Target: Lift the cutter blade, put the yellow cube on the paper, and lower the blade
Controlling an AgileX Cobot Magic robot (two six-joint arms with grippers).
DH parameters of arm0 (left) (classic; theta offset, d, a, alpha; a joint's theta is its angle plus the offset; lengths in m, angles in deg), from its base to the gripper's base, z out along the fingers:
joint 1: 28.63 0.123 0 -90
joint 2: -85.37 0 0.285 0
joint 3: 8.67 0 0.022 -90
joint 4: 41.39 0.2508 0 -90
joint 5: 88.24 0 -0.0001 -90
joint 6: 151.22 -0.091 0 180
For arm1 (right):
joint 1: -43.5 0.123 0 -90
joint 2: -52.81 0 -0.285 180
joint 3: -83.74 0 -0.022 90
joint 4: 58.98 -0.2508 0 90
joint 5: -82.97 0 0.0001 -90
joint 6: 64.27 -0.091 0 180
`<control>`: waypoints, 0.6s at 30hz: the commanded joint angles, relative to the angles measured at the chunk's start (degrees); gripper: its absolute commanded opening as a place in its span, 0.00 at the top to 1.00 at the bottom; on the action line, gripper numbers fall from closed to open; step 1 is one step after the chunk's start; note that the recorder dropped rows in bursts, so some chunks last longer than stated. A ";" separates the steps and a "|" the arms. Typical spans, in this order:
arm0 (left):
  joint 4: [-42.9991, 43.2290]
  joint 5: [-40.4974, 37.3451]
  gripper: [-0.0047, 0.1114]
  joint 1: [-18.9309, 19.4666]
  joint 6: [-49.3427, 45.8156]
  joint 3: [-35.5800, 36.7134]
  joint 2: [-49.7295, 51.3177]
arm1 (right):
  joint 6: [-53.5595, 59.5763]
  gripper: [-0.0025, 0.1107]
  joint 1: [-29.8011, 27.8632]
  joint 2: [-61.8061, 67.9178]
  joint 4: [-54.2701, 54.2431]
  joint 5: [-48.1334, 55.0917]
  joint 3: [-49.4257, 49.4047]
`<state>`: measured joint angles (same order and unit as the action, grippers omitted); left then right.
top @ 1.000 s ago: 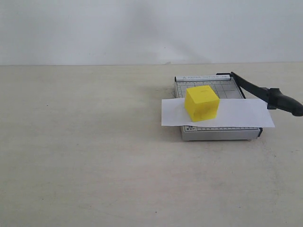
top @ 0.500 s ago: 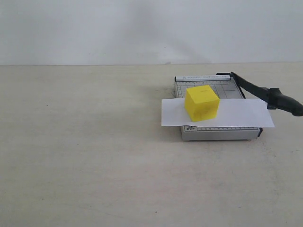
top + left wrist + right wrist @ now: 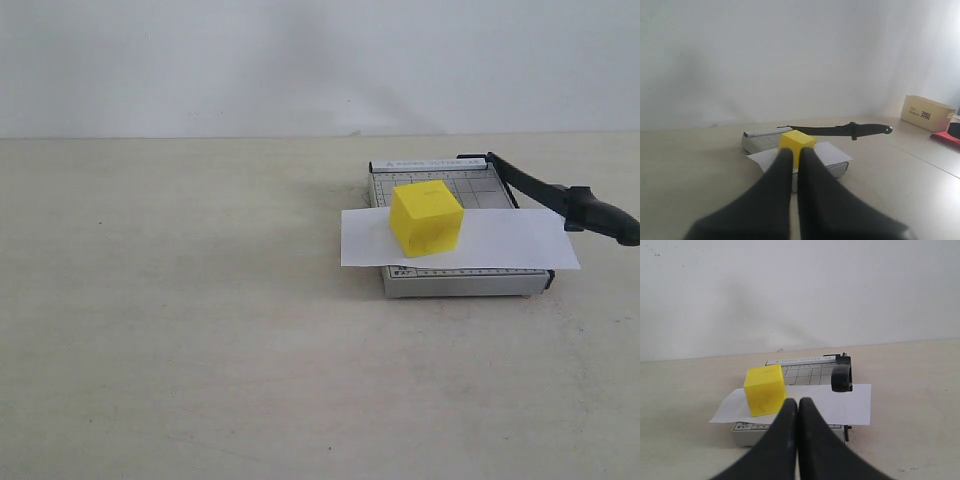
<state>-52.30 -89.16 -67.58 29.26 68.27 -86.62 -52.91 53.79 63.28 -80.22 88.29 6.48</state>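
Plainly, the yellow cube (image 3: 427,217) is sitting on the paper (image 3: 500,240). The sheet lies across the grey cutter base (image 3: 460,283) and overhangs it on both sides, so the cube's weight pins it in place. The cutter blade (image 3: 540,190) runs from its hinge at the far corner out past the right side of the base, and its thick handle ends beyond the sheet. In the right wrist view the handle shows above the uncut paper, so I'd judge the blade is not fully down and that lowering it is what remains.

The left gripper (image 3: 794,155) has its jaws pressed together on nothing, well back from the cutter over the surface (image 3: 200,320). The right gripper (image 3: 798,404) is likewise closed and empty, facing the handle end.

Neither arm appears in the exterior view. How high the blade stands I can't tell, and the left jaws cover the cube's lower part.
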 commanded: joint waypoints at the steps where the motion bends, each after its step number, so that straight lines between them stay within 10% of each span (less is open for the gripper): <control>1: 0.27 0.05 0.92 3.33 -0.86 0.27 -0.22 | 0.05 0.98 0.09 -0.15 0.39 -0.34 0.05; 18: 5.80 -0.36 0.92 26.68 -1.00 0.27 -0.22 | 0.05 0.98 0.09 -0.15 0.39 -0.34 0.05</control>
<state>-46.90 -89.50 -44.31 28.78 68.27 -86.62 -52.91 53.79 63.28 -80.22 88.29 6.48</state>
